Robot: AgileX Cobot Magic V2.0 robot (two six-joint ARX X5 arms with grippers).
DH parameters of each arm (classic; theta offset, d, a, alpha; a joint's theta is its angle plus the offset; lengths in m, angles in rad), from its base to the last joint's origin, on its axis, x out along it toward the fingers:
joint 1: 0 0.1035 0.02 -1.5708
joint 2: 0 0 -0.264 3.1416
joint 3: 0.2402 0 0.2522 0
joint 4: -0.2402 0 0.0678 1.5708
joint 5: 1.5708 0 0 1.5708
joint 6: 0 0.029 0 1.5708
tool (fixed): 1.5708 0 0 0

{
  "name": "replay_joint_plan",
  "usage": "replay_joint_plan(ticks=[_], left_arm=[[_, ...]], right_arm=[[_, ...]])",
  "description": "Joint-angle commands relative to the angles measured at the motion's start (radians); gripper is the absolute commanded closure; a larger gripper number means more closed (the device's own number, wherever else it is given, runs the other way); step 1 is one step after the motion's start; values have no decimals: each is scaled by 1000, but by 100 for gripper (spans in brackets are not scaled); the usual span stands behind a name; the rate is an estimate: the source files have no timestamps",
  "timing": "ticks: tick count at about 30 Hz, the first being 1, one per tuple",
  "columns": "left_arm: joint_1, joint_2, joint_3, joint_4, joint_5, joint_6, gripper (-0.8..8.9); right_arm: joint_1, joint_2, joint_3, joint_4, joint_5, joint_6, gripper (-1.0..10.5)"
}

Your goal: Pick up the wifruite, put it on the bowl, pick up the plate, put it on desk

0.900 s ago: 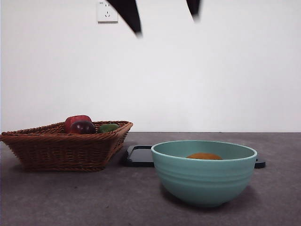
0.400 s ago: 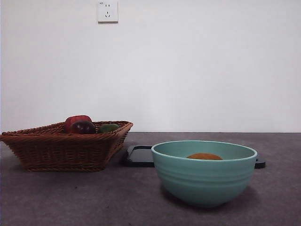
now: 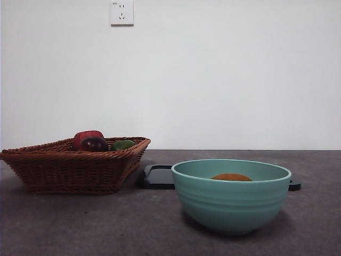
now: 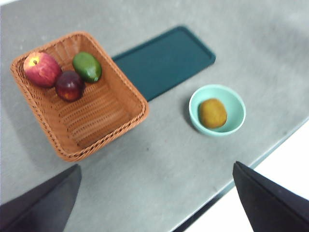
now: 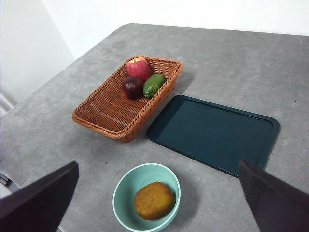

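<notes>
The orange wifruite (image 3: pixel 231 177) lies inside the mint-teal bowl (image 3: pixel 231 205) on the dark grey desk (image 3: pixel 80 224). It also shows in the bowl in the left wrist view (image 4: pixel 212 113) and in the right wrist view (image 5: pixel 153 200). A dark flat plate (image 5: pixel 214 132) lies on the desk behind the bowl, beside the basket; it shows in the front view (image 3: pixel 158 177) and the left wrist view (image 4: pixel 164 61). My left gripper (image 4: pixel 157 195) and right gripper (image 5: pixel 159 193) are both open, empty and high above the desk. Neither shows in the front view.
A brown wicker basket (image 3: pixel 69 166) stands left of the plate. It holds a red apple (image 5: pixel 137 67), a dark red-purple fruit (image 5: pixel 132 87) and a green fruit (image 5: pixel 154 85). A wall socket (image 3: pixel 121 13) is on the white wall behind.
The black jaw tips at the top of the front view one second ago have risen out of view. The fruit, bowl, plate and basket have not moved.
</notes>
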Motion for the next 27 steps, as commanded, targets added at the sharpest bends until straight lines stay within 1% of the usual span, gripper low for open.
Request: replay_joint_plan(ticks=[1,5,10,17,22,24,27], left_arm=[[-11,-65,-55,36,-6,-19,308],[-11,-168,-161,62,-6,-40,301],[-11,-256,-269,105,0,-46,186],[-11,-308,-351,116,10,-43,188],[-12,-320,-377,164,145,-34,188],[-12,-322,-386,195,175,-20,188],[-12,-322,-396,218,194,-11,188]], right_arm=[[4,2,20,6,0,-7,346],[4,2,20,6,0,-7,346],[4,2,20,6,1,-6,346],[4,2,20,5,0,-2,346],[4,2,20,6,0,2,346],[4,3,20,5,0,10,346],[4,3,20,4,0,33,346]])
